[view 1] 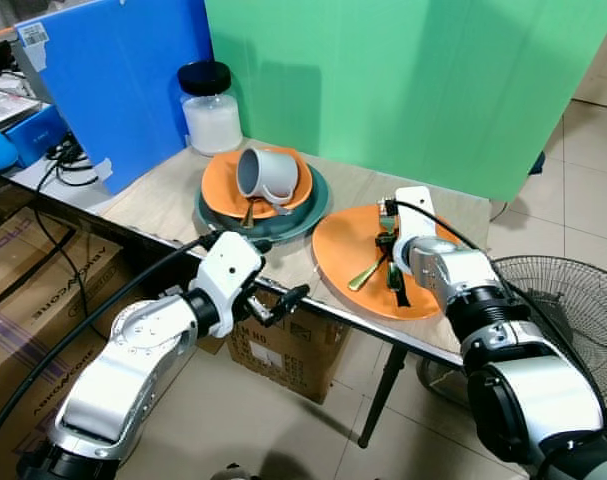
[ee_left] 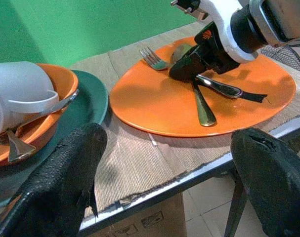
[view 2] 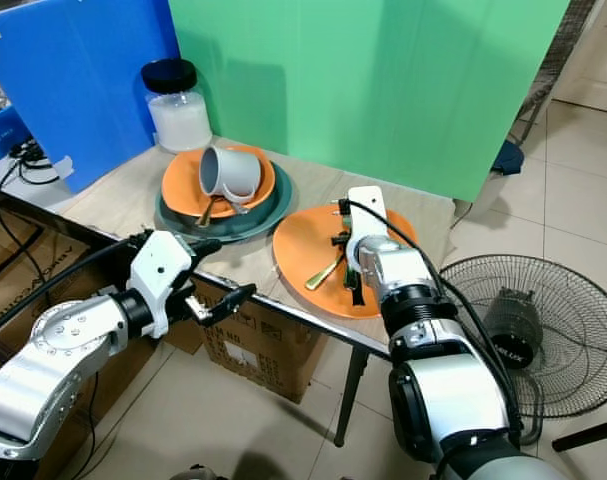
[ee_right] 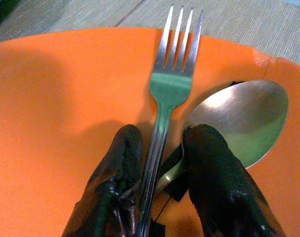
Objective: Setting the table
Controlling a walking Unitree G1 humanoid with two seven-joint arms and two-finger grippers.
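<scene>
Nearest you, the left gripper [view 1: 283,300] hangs just off the table edge [view 1: 313,305], its fingers spread wide and holding nothing. Past it, on the big orange plate [ee_left: 154,98], your right gripper [ee_right: 162,163] has its fingers [ee_right: 117,163] around the fork [ee_right: 172,84], one each side of the handle; from the wrist view a gap still shows between it and the right-hand finger, so you look to be just before the gripping step of sorting the cutlery. The fork is slim, shiny steel, lying flat with its prongs towards the plate's far rim, and a spoon [ee_right: 243,118] lies just beside it, its handle crossing under the fork's. Next you would close the fingers on it, lift straight up and check the spoon does not come too. Farther back, a grey cup [view 1: 266,174] lies tipped on a smaller orange dish [view 1: 223,185] over a green plate [view 1: 308,215], with a jar [view 1: 210,108] behind.
</scene>
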